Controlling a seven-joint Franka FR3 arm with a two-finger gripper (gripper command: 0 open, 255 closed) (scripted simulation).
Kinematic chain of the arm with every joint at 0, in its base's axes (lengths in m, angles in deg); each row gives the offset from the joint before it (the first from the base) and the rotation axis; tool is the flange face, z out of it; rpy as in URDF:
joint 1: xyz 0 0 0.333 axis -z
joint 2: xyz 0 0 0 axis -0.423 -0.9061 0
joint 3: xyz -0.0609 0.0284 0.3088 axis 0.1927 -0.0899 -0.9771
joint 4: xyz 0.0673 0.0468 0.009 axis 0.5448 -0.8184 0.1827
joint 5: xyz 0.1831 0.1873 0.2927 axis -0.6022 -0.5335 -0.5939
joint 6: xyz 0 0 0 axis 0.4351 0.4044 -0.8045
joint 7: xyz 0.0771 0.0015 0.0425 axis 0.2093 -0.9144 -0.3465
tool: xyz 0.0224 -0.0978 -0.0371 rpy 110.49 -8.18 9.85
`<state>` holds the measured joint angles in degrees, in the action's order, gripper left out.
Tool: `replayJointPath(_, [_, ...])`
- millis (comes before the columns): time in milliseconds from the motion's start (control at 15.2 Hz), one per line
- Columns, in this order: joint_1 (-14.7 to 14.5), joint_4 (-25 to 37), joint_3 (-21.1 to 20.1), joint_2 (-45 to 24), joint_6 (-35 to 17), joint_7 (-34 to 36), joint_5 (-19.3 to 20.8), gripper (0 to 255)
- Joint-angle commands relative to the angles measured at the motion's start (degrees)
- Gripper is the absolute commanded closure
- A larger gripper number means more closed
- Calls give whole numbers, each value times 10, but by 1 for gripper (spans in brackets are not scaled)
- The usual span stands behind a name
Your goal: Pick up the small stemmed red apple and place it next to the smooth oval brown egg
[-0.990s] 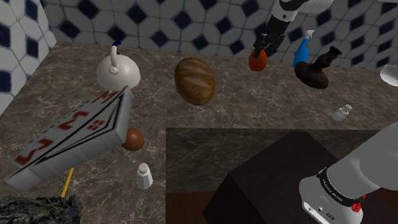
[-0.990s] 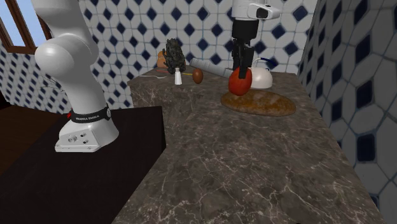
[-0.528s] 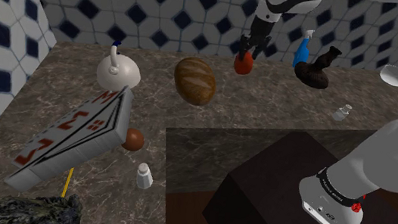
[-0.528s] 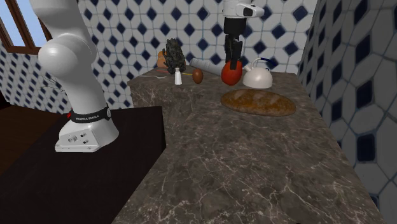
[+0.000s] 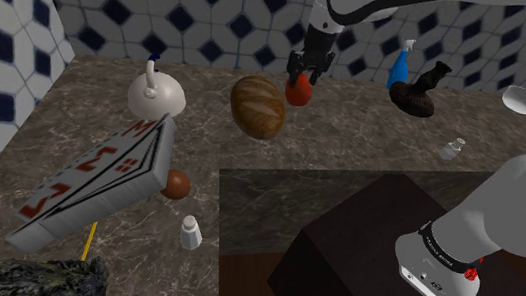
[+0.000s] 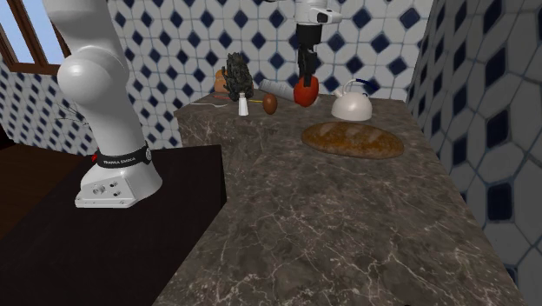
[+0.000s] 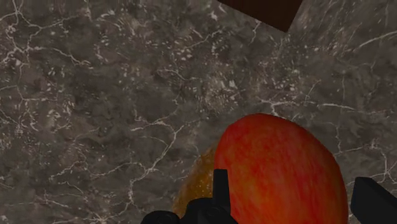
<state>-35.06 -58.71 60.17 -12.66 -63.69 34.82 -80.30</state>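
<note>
End effector (image 5: pixel 301 82): black fingers closed on the apple, one on each side – it hangs above the surface, touching nothing else.
Apple (image 5: pixel 299 93): red shading to orange, held clear of the surface (image 5: pixel 351 151) toward its tiled-wall edge, just beside the loaf's end at the shoulder view's right.
Wrist view: the apple (image 7: pixel 280 172) sits between the two fingers (image 7: pixel 221 191), with veined dark stone below it and a yellow-brown patch at its side, probably the loaf.
Egg (image 5: pixel 176 185): brown, lying on the surface at the end of the box, well apart from the apple.
Box (image 5: pixel 97 180): long, white with red markings, on its side between the kettle and the surface's near edge in the shoulder view.
Loaf (image 5: pixel 258 106): brown, oval, flat on the surface between the kettle and the apple.
Kettle (image 5: pixel 156 96): white, upright, near the wall edge.
Shaker (image 5: pixel 190 232): small, white, upright, near the egg.
Second exterior view: the apple (image 6: pixel 305 91) hangs beyond the loaf (image 6: pixel 352 139) – between the egg (image 6: pixel 270 103) and the kettle (image 6: pixel 352 104).
Stand (image 5: pixel 380 255): dark box, set against the surface's edge.
</note>
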Motion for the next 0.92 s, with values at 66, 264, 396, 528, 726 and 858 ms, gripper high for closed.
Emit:
replayJointPath(66, [-21,25,-21,-20,3,43,1,255])
replayJointPath(264, [-42,49,-39,-39,5,84,4,255])
replayJointPath(396, [-55,69,-50,-54,7,110,7,255])
replayJointPath(528, [-70,91,-61,-72,11,137,11,255])
replayJointPath(726, [-91,130,-75,-101,18,175,19,255])
replayJointPath(858, [-106,160,-84,-123,25,201,24,255])
